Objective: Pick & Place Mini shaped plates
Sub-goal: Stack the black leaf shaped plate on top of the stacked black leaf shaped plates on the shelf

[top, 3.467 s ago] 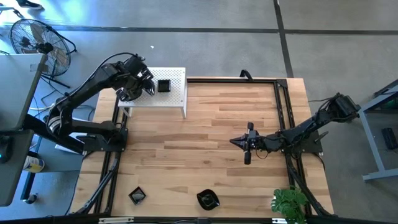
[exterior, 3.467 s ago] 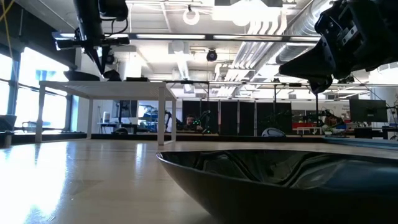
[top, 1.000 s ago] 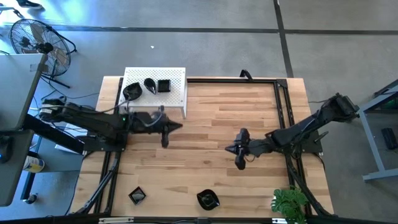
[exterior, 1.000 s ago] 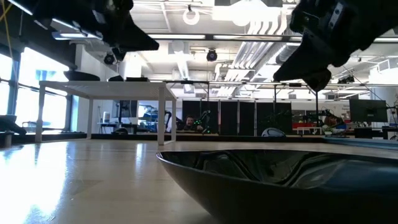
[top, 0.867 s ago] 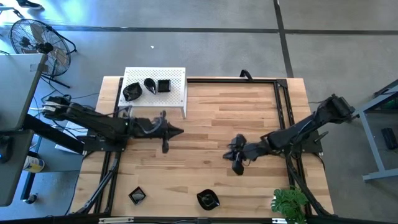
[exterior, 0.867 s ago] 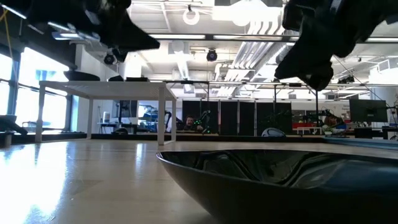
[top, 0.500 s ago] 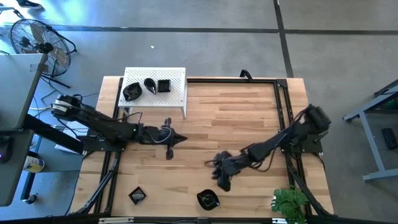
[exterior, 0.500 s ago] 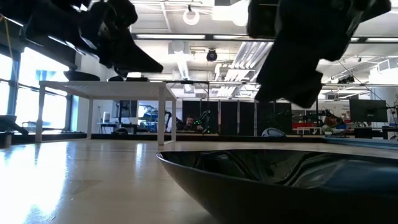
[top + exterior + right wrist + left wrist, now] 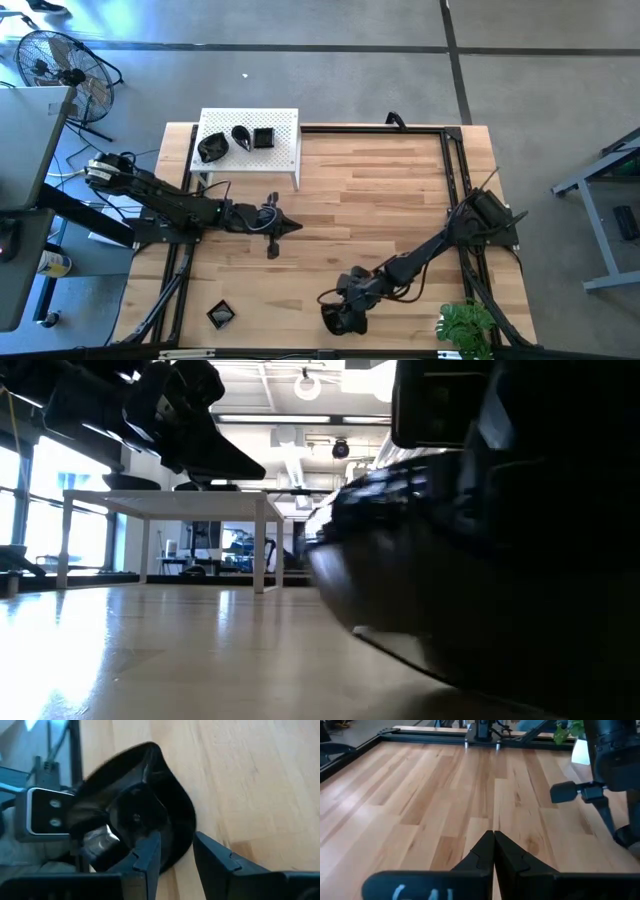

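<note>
A: Down at six o'clock on the table (image 9: 380, 190), right gripper (image 9: 345, 308) low over the wavy plate (image 9: 333, 325).

B: Fingers?

A: Apart, narrow gap. From the right wrist view, gripper (image 9: 175, 852) straddling the rim of the plate (image 9: 165, 800): one finger (image 9: 147, 855) over the bowl, the other outside the edge on the wood side. Not clamped; daylight on both sides of the rim. Nothing lifted, plate tipped up on the table.

B: And from table height?

A: Just a big dark mass filling the right half, right up against the lens. Can't make out fingers there.

B: Left side?

A: Left gripper (image 9: 275, 225) hanging above bare wood, a touch toward nine o'clock from the centre. Fingers (image 9: 485, 855) pressed tight together, tip to tip, holding nothing.

B: Other plates?

A: Square plate (image 9: 220, 314) alone at seven o'clock, near the front edge, well apart from both grippers. Three plates (image 9: 241, 135) up on the white stand (image 9: 285, 125) at eleven o'clock, side by side in a loose row.

B: Anything else near the action?

A: Plant (image 9: 465, 325) at five o'clock, near the right arm's base rail, clear of the wavy plate.
</note>
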